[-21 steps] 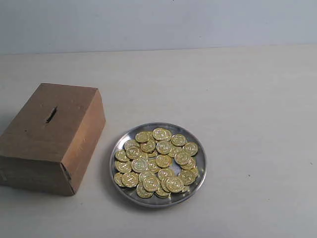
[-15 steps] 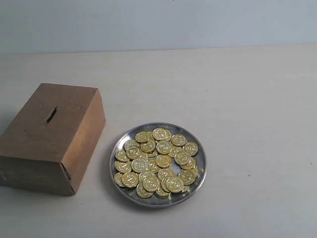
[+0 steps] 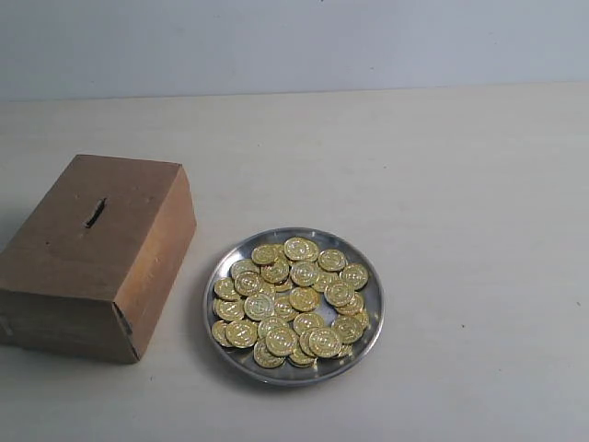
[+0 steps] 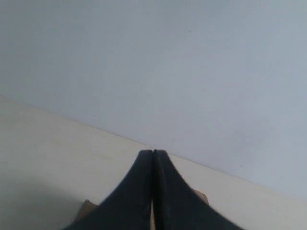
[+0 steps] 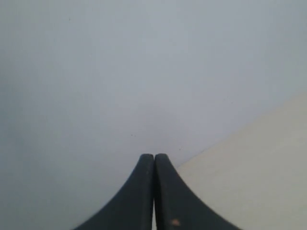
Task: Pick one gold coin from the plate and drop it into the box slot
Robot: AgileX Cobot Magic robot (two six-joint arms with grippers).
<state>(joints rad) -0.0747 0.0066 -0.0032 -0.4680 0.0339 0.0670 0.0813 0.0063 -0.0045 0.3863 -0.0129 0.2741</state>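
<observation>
A shiny silver plate point(image 3: 372, 313) sits on the pale table, heaped with several gold coins point(image 3: 293, 299). Left of it stands the brown cardboard box point(image 3: 92, 258), its short dark slot point(image 3: 95, 213) cut in the top face. Neither gripper shows in the exterior view. The left wrist view has my left gripper point(image 4: 153, 152) shut with nothing between its black fingers, and corners of the box point(image 4: 86, 207) peek out behind them. My right gripper point(image 5: 154, 155) is also shut and empty, facing the grey wall and a strip of table.
A grey wall point(image 3: 294, 41) runs along the back edge of the pale table point(image 3: 442, 184). Bare tabletop lies behind and to the right of the plate.
</observation>
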